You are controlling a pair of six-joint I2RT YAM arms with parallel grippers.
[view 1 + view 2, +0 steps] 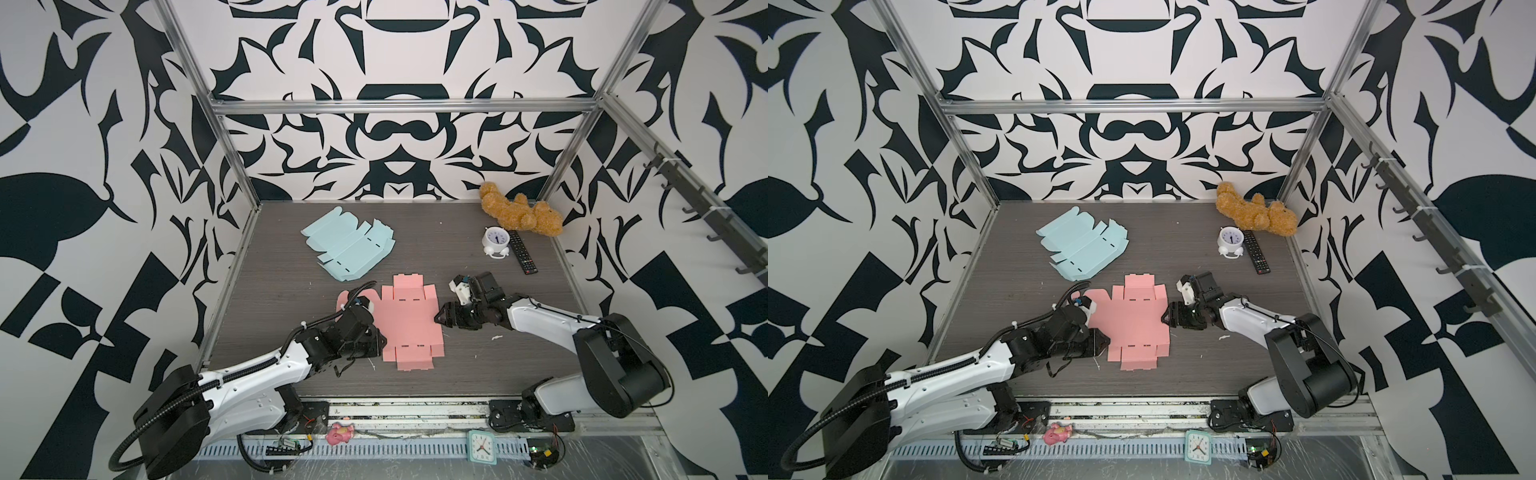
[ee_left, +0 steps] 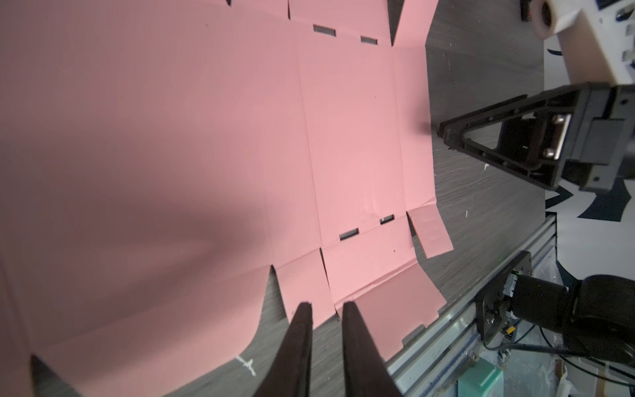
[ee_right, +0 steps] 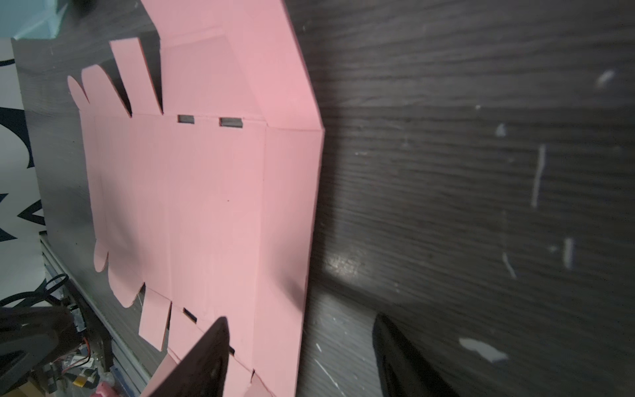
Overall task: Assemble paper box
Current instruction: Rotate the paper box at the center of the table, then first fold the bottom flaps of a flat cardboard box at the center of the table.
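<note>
Two wrist views, two top views | left claw (image 2: 324, 305) narrow | right claw (image 3: 300, 317) wide astride pink sheet (image 3: 206, 192)

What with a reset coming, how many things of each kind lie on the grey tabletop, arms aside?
Paper box blanks: 2, pink blank and blue blank
Teddy bear: 1
Alarm clock: 1
Remote control: 1
Total: 5

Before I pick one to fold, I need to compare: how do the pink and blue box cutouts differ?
The pink box cutout lies near the front, square-on; the blue box cutout lies farther back, askew. The left gripper and right gripper flank the pink one; the blue one lies alone. Both are unfolded sheets.
</note>
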